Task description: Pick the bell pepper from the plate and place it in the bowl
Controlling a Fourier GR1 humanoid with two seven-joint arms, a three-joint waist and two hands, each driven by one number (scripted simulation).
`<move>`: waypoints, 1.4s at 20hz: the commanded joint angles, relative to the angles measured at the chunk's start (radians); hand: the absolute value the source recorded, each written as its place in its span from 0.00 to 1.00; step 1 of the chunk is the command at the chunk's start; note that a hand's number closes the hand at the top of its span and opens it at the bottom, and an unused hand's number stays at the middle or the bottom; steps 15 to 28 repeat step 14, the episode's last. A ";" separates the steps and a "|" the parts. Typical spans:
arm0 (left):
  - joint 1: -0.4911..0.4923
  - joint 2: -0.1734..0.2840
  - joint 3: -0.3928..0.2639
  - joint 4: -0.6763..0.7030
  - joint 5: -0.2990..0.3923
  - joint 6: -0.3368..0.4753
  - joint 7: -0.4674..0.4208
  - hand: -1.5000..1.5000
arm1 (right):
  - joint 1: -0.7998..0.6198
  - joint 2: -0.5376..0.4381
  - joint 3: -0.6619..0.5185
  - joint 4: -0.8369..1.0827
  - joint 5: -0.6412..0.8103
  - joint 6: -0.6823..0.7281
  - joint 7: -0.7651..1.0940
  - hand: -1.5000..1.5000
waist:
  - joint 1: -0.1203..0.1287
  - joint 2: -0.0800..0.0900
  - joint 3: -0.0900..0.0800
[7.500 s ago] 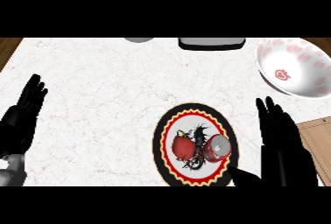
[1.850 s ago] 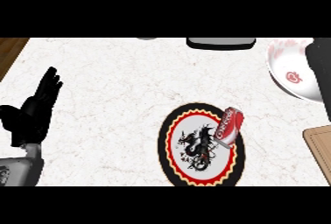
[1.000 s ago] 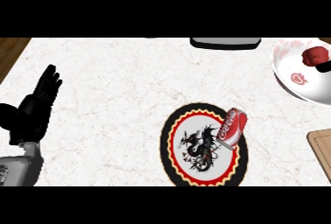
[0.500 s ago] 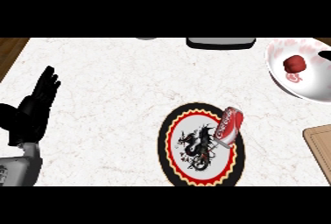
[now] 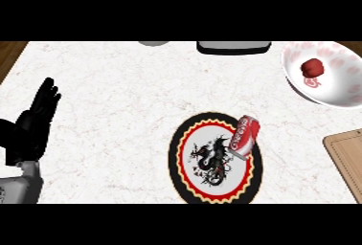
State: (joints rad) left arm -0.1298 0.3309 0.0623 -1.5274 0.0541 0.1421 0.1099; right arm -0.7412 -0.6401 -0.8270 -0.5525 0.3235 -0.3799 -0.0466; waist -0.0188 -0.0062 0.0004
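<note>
The red bell pepper [image 5: 311, 67] lies inside the white bowl with red marks [image 5: 342, 92] at the counter's far right. The round plate [image 5: 192, 165], black-rimmed with a dragon drawing, sits near the front centre. A red soda can [image 5: 244, 136] lies on its side on the plate's upper right edge. My left hand [image 5: 32, 127] rests open at the left edge, fingers straight and pointing up, far from the plate. My right hand shows nowhere.
A wooden cutting board [image 5: 348, 158] pokes in at the right edge below the bowl. A dark rectangular object [image 5: 233, 47] and a grey round object [image 5: 153, 43] sit along the counter's back edge. White marbled counter [image 5: 113, 86] spreads between hand and plate.
The pepper left the plate and now lies in the bowl. My right hand, earlier beside the plate, has left the view. The view has barely shifted; the can has rolled to the plate's upper right edge.
</note>
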 commanded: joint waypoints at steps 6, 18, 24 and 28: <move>0.011 0.015 0.032 -0.031 0.012 -0.023 0.027 0.50 | 0.361 0.055 -0.099 -0.341 -0.228 0.285 0.014 0.00 | -0.015 -0.005 -0.002; 0.001 -0.013 0.029 0.007 -0.018 -0.030 -0.010 0.50 | 0.571 0.135 -0.157 -0.739 -0.418 0.430 0.118 0.00 | 0.003 0.003 -0.001; 0.001 -0.013 0.029 0.007 -0.018 -0.030 -0.010 0.50 | 0.571 0.135 -0.157 -0.739 -0.418 0.430 0.118 0.00 | 0.003 0.003 -0.001; 0.001 -0.013 0.029 0.007 -0.018 -0.030 -0.010 0.50 | 0.571 0.135 -0.157 -0.739 -0.418 0.430 0.118 0.00 | 0.003 0.003 -0.001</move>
